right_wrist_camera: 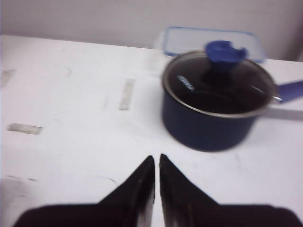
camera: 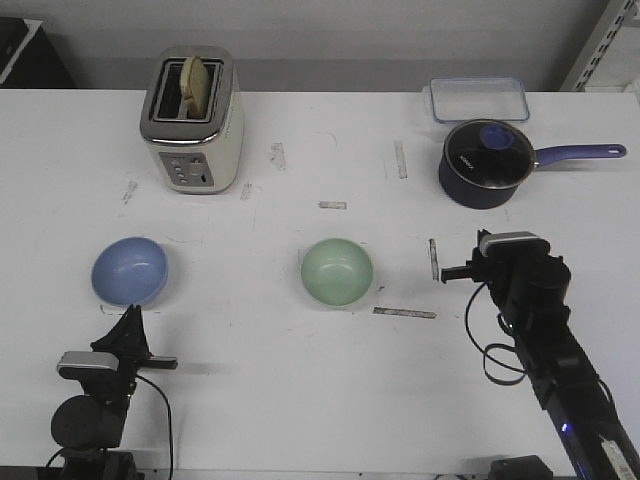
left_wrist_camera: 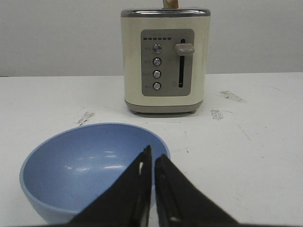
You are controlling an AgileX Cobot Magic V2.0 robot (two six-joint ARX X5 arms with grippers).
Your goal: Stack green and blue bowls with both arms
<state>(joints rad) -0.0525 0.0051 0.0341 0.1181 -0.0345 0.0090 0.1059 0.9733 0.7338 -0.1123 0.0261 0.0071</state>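
Both our grippers, left (left_wrist_camera: 153, 163) and right (right_wrist_camera: 156, 163), sit clenched and empty, blue bowl (camera: 130, 270) and green bowl (camera: 337, 271) well apart.

Blue bowl (camera: 130, 270) upright at left, green bowl (camera: 337, 271) centre (well apart)

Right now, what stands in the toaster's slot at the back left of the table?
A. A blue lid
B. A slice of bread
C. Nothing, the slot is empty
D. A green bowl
B. In the front view, a pale slice of bread sticks up out of the cream toaster; the green bowl lies on the table.
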